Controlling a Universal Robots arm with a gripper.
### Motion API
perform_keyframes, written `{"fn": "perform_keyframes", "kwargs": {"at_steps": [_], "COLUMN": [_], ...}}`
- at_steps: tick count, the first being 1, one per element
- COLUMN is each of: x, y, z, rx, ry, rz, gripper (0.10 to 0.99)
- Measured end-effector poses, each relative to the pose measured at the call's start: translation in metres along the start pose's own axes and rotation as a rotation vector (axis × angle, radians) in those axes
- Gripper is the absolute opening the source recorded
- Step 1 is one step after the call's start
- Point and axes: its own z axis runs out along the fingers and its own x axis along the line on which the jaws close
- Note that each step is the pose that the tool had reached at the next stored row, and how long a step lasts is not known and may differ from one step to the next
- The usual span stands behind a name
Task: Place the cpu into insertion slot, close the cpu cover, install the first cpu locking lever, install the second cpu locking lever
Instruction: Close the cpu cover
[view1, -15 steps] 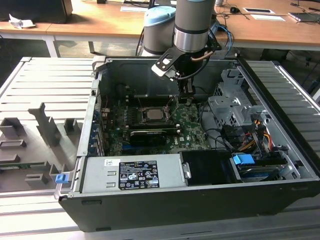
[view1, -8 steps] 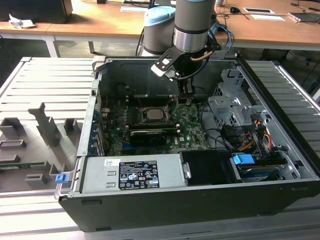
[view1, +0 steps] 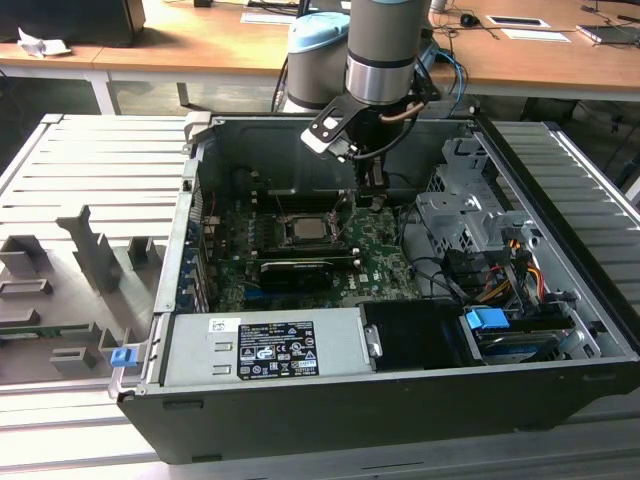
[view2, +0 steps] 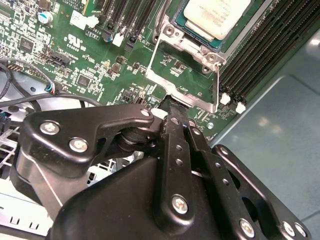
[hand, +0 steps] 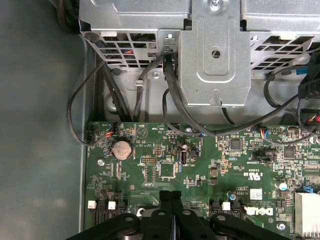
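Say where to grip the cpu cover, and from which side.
I'd pinch the cpu cover at its free edge's middle tab, approaching from the side opposite the cpu. It's a thin windowed frame, swung open; only the rim offers metal.

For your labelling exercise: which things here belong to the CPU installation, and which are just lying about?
Job: cpu, insertion slot, cpu cover, gripper.
Lying about: coin cell battery, drive cage, power supply, memory slots.

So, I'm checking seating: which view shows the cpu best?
The second wrist view: the cpu lies close, pale top clear, partly cropped. The exterior view shows it as a small square mid-board.
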Motion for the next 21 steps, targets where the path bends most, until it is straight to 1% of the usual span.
{"fn": "perform_keyframes", "kwargs": {"at_steps": [5, 11, 13, 17, 19, 21], "x": [0.0001, 0.0002, 0.0003, 0.0005, 0.0006, 0.0007], "y": [-0.0030, -0.0134, -0.0186, -0.0267, -0.0321, -0.0415], "z": [-0.0018, -0.0024, -0.0027, -0.0031, -0.0034, -0.0037], "rx": [0.000, 0.000, 0.000, 0.000, 0.000, 0.000], "ry": [0.0003, 0.0007, 0.0008, 0.0007, 0.0008, 0.0009], "rz": [0.000, 0.000, 0.000, 0.000, 0.000, 0.000], "gripper": [0.106, 0.106, 0.106, 0.106, 0.106, 0.106]}}
